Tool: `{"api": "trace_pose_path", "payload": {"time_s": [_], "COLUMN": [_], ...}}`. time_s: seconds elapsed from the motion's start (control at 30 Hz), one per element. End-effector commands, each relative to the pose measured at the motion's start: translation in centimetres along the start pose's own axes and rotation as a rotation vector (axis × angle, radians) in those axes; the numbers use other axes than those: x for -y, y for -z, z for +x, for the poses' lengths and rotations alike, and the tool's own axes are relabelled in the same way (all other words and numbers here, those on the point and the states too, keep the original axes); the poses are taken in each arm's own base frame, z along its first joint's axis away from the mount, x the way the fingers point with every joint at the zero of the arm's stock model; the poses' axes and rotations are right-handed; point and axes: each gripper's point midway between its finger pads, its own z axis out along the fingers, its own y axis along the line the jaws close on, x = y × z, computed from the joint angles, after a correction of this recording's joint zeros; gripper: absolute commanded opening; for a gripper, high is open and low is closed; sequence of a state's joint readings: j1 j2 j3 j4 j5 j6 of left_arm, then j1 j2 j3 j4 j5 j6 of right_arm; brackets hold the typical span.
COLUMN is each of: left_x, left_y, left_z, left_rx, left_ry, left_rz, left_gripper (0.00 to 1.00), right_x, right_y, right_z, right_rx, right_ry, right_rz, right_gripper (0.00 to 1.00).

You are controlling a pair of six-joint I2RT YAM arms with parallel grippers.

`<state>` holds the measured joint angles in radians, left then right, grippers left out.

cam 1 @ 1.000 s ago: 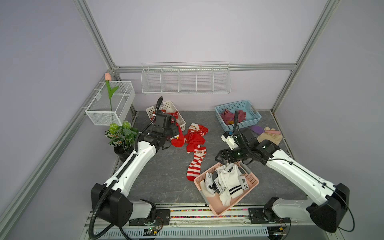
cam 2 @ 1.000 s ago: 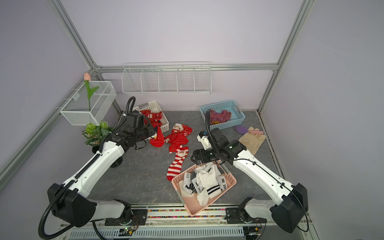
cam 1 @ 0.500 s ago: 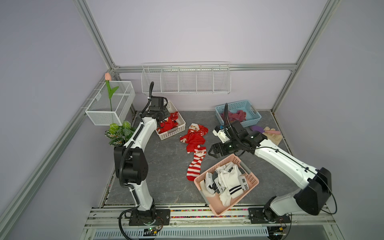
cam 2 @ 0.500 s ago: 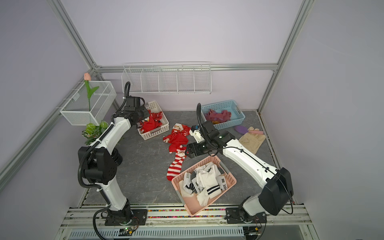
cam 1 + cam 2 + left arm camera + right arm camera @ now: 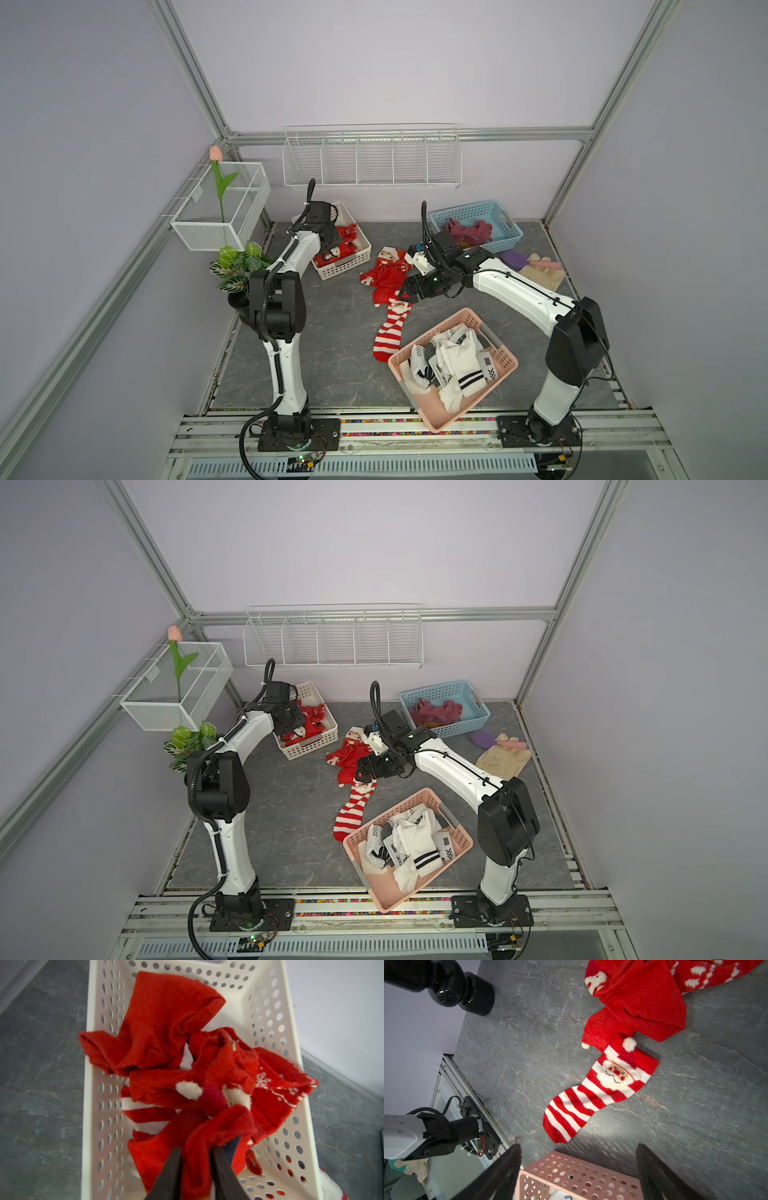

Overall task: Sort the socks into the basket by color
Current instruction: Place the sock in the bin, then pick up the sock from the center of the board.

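1. Progress looked good: white socks [image 5: 453, 365] filled the pink basket [image 5: 428, 336] low in the middle of the frame. Purple-maroon socks [image 5: 469, 230] lay in the blue basket [image 5: 505, 232] up and right of centre, and red ones sat in the white basket [image 5: 349, 266] left of centre.
2. My left gripper [image 5: 196, 1151] hung over the white basket. Its jaws were drawn close, with a fold of a red sock [image 5: 220, 1124] pinched between them. The rest of that sock drooped onto the red pile inside.
3. I judged this to be the drop-off step for that sock. The next move on that side called for parting the jaws fully, then lifting straight up so the fabric would not snag on a finger and trail over the rim.
4. My right gripper [image 5: 405, 291] was spread wide and empty. It hovered at mid-frame above the floor, between the heap of red socks [image 5: 386, 274] and the striped Santa sock [image 5: 591, 1093].
5. Neither of those was in a basket yet. The next pick called for coming down on one sock only, closing on a raised fold, and carrying it across to the white basket.
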<state>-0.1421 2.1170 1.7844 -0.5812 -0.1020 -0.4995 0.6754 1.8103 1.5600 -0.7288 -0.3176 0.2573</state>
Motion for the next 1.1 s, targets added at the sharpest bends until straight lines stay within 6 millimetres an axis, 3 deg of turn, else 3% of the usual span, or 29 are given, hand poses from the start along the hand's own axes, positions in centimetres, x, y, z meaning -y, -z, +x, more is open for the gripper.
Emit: {"api": "trace_pose_path", "payload": {"time_s": [0.0,0.13,0.37,0.63,1.07], "left_x": [-0.3,-0.4,-0.1,0.5,0.8], "left_y": [-0.2,0.3,3.5,8.0,13.8], "left_z": [1.2,1.9,1.5,1.5,3.1], "left_rx": [-0.027,-0.034,0.011,0.051,0.06], "left_ry": [0.003,0.001,0.011,0.015,0.008], "left_rz": [0.005,0.018,0.073,0.146,0.252], "left_gripper": [0.23,0.48,0.64,0.72,0.73], "right_x": [-0.4,-0.1,-0.5,-0.2,2.8], "right_y": [-0.7,-2.3,-4.8,-8.5,-13.0], "right_z": [-1.1,-1.2,0.1,2.4,6.6], "right_rx": [0.009,-0.017,-0.097,-0.194,-0.364], "right_ry": [0.019,0.028,0.078,0.176,0.362], "right_rz": [-0.03,-0.013,0.019,0.111,0.296], "right_gripper": [0.88,0.88,0.88,0.88,0.88]}}
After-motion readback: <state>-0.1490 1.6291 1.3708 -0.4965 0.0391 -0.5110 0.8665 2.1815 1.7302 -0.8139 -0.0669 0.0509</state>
